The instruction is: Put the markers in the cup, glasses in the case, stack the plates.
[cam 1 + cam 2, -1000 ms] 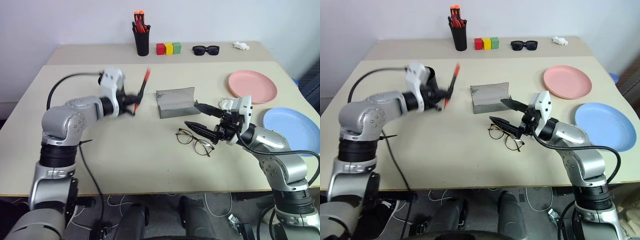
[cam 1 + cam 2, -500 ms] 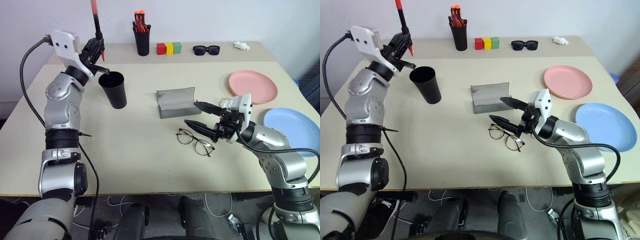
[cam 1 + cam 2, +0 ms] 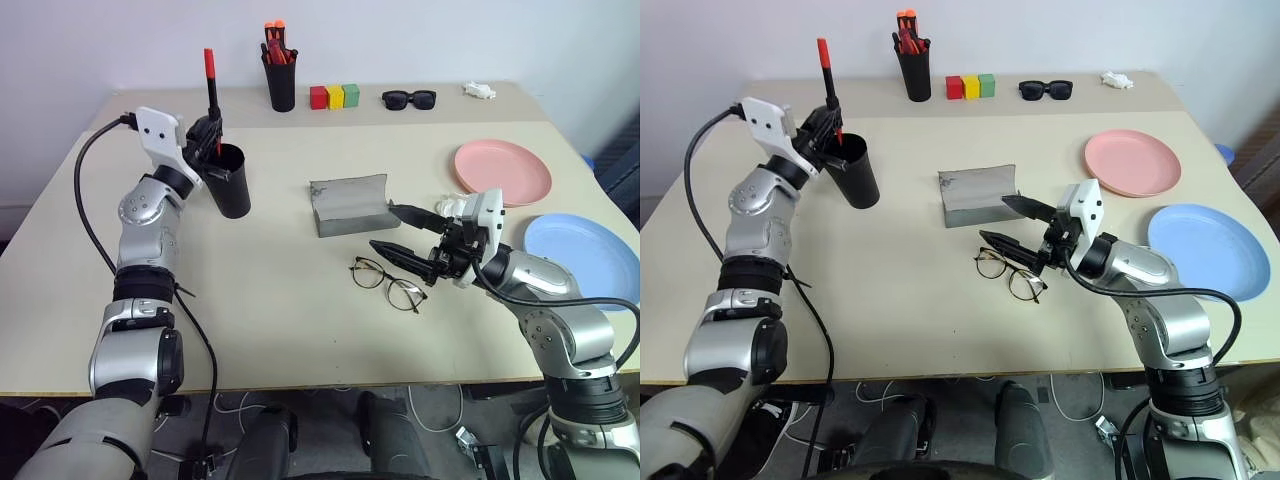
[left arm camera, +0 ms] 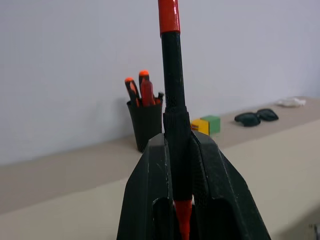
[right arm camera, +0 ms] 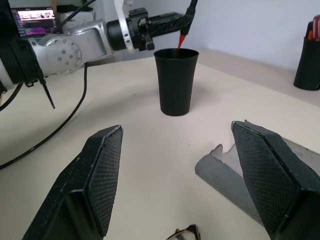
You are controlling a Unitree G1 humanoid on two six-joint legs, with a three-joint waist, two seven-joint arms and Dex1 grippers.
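While the left gripper (image 3: 210,135) clamps the red marker (image 3: 211,85) upright, its lower tip sits at the cup's (image 3: 229,182) rim, cup toward 5 o'clock on the tabletop (image 3: 270,300); right gripper (image 3: 398,232) stands wide.

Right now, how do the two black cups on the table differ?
The wide cup stands on the near table beside the left pincer, which is shut on a red marker held upright over its mouth. The pen cup stands farther back by the wall, narrower, with a bunch of orange-capped pens sticking out of it. No marker lies inside the wide cup yet, as far as can be seen. Both are black, upright and tapered.
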